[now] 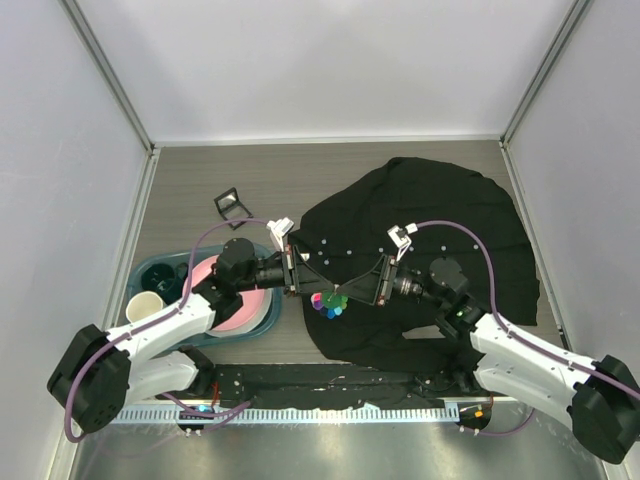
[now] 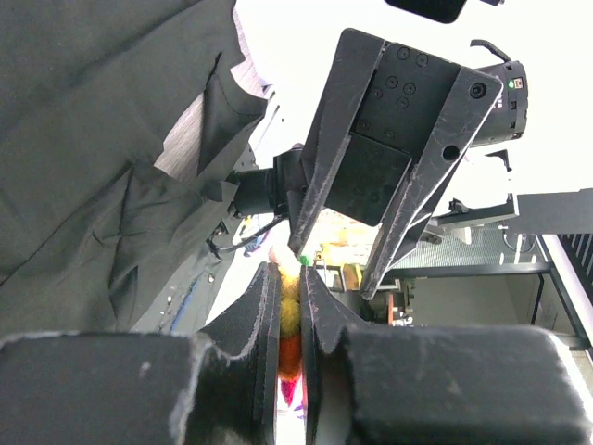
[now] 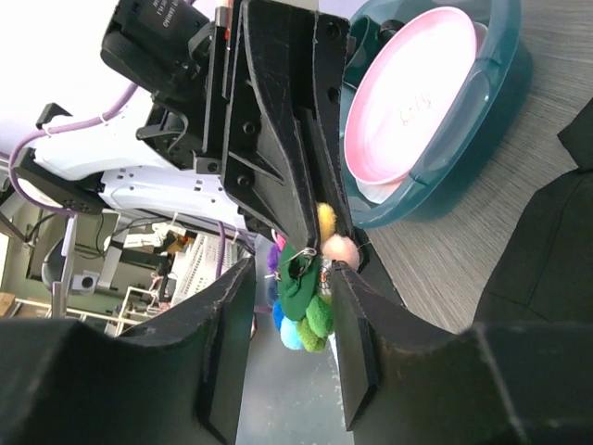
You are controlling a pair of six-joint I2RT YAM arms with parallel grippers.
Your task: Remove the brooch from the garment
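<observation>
Left claw (image 2: 288, 272): clamping shut on brooch (image 2: 290, 313) petals, over desk's (image 1: 200, 180) near-centre.
Right claw (image 3: 292, 271): gaping partway, straddling green petals; grip unclear.
Relation: claws meeting tip to tip, left-right; brooch sitting between.
Garment (image 1: 440, 210): spreading toward far-right corner.
Views: right wrist showing no cloth on brooch; top view confirming that.

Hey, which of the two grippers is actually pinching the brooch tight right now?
The left gripper: it is closed on the brooch, squeezing its yellow and orange petals with barely a gap. The right gripper stands open, with clear space beside the green petals.
</observation>
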